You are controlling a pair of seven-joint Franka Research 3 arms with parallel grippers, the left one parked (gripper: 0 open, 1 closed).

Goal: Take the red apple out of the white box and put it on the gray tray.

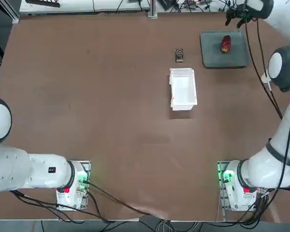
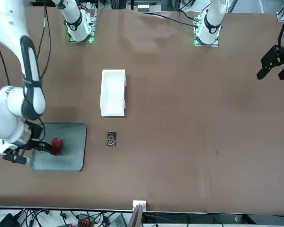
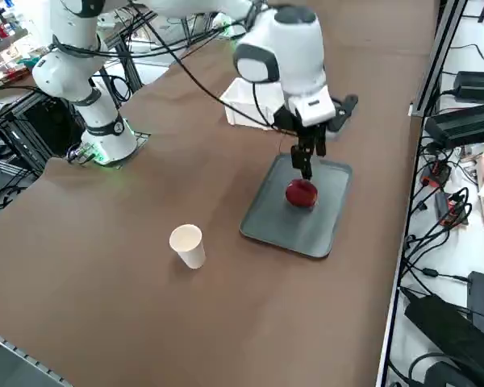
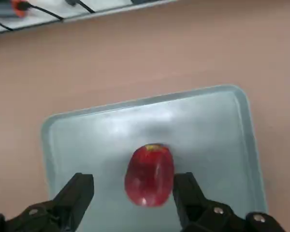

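The red apple [image 4: 150, 175], smooth, glossy and rounded with a small yellowish patch, rests on the gray tray [image 4: 87, 130], a flat matte rectangle with rounded corners and a low rim. My right gripper [image 3: 305, 165] hangs well above it, jaws spread wide and clear of it. The white box [image 1: 182, 89], thin-walled and oblong, stands apart on the brown bench [image 1: 101, 106]; a small dark object [image 1: 179, 54] lies between box and tray. The tray lies near the bench's far corner; broad bare surface surrounds the box.

Apple [image 1: 225, 44] on tray [image 1: 213, 58]; box [image 1: 182, 89] beside tray.
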